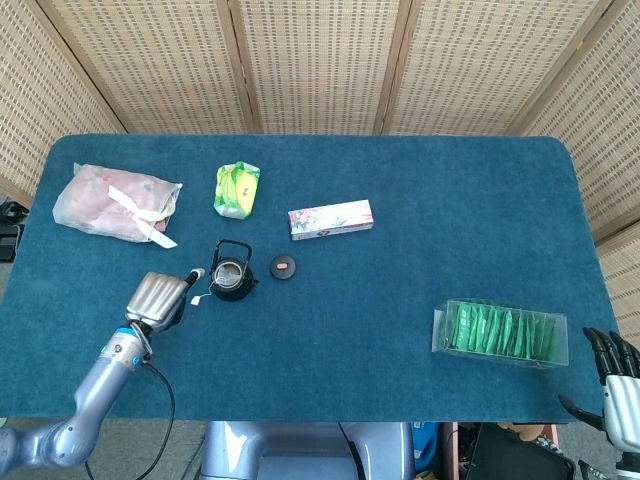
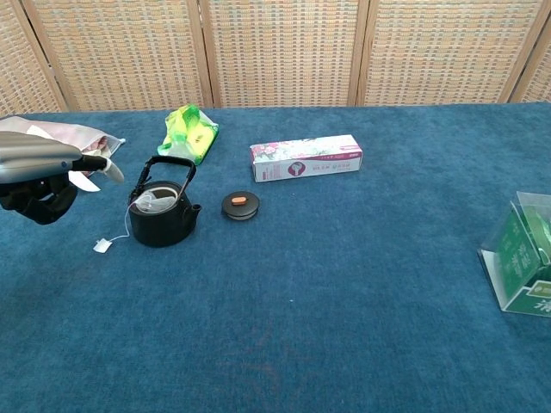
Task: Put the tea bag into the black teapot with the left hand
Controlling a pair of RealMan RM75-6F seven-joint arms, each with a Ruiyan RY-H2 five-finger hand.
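The black teapot (image 1: 230, 274) (image 2: 162, 215) stands open on the blue cloth, its handle upright. A pale tea bag (image 2: 147, 202) lies inside it; its string hangs over the rim, and the white tag (image 2: 102, 246) (image 1: 198, 297) rests on the cloth to the left. My left hand (image 1: 163, 297) (image 2: 41, 175) hovers left of the pot, fingers curled in with nothing in them. One fingertip (image 2: 110, 169) sticks out toward the pot without touching it. My right hand (image 1: 618, 373) stays at the bottom right corner of the head view, fingers apart and empty.
The teapot lid (image 1: 284, 266) (image 2: 240, 205) lies just right of the pot. Behind are a flowered box (image 2: 306, 157), a green-yellow packet (image 2: 191, 133) and a pink plastic bag (image 1: 115, 201). A clear box of green tea bags (image 1: 500, 333) sits near the right edge.
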